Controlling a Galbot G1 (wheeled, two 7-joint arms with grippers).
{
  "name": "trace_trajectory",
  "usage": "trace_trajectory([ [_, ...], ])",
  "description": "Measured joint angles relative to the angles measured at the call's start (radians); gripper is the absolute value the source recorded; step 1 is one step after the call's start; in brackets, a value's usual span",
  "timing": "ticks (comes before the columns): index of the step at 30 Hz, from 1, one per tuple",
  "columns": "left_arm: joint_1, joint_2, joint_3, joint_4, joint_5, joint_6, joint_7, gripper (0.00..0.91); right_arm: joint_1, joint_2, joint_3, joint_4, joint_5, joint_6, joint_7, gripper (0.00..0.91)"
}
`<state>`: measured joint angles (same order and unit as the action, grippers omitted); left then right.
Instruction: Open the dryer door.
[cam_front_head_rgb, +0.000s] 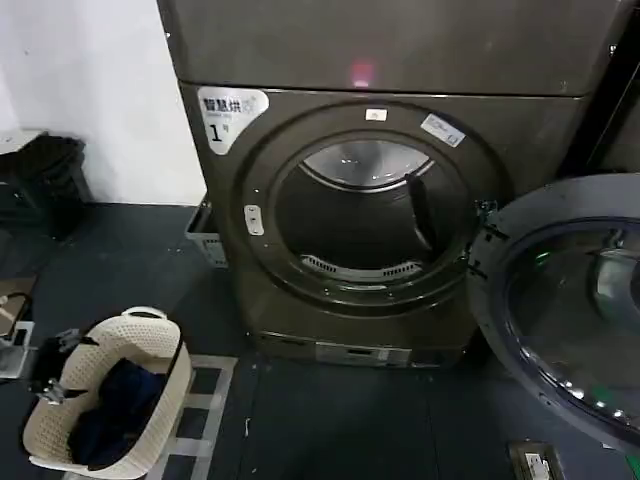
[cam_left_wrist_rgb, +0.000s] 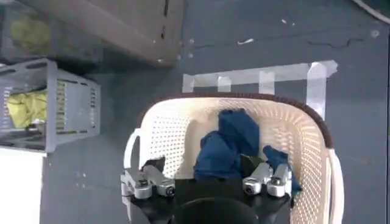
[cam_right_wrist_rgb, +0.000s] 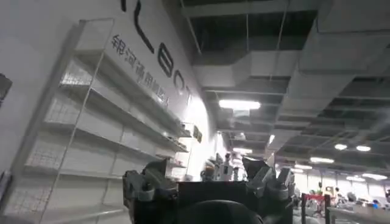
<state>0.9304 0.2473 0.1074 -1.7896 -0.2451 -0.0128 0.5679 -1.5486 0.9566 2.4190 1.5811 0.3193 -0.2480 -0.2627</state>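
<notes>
**Dryer door swung wide, both grippers away from it**

We see the dryer door (cam_front_head_rgb: 565, 305) standing fully open, hinged at the right side of the machine (cam_front_head_rgb: 380, 200) and swung out to the right of the round drum opening (cam_front_head_rgb: 365, 215); its chrome rim and dark glass face us, and the white "1" sticker (cam_front_head_rgb: 228, 115) sits at the machine's upper left corner.

Our left gripper (cam_left_wrist_rgb: 210, 182) hangs over the cream laundry basket (cam_left_wrist_rgb: 177, 131), its fingers (cam_left_wrist_rgb: 149, 181) spread apart with nothing between them; just beyond the fingertips lies a bundle of dark blue cloth (cam_left_wrist_rgb: 225, 146) inside the basket; past the basket, tape strips (cam_left_wrist_rgb: 262, 76) mark the dark floor, and off to one side of the fingers a grey crate (cam_left_wrist_rgb: 67, 109) holds something yellow; the door is nowhere near these fingers, for in the head view the basket (cam_front_head_rgb: 110, 395) stands on the floor at the lower left, well apart from the door at the right.

Our right gripper (cam_right_wrist_rgb: 210, 179) points upward toward a ceiling with strip lights (cam_right_wrist_rgb: 239, 104) and a wall of white shelves (cam_right_wrist_rgb: 103, 115); its fingers (cam_right_wrist_rgb: 143, 185) stand apart, empty; beyond them we see ceiling and shelving, so we cannot place the door relative to them.
</notes>
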Motion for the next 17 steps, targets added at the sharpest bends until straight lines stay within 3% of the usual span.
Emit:
trace_trajectory([
  [17, -0.02, 0.011, 0.015, 0.014, 0.126, -0.041, 0.071, 0.907, 0.001, -0.003, 0.004, -0.008, -0.004, 0.007, -0.014, 0.907],
])
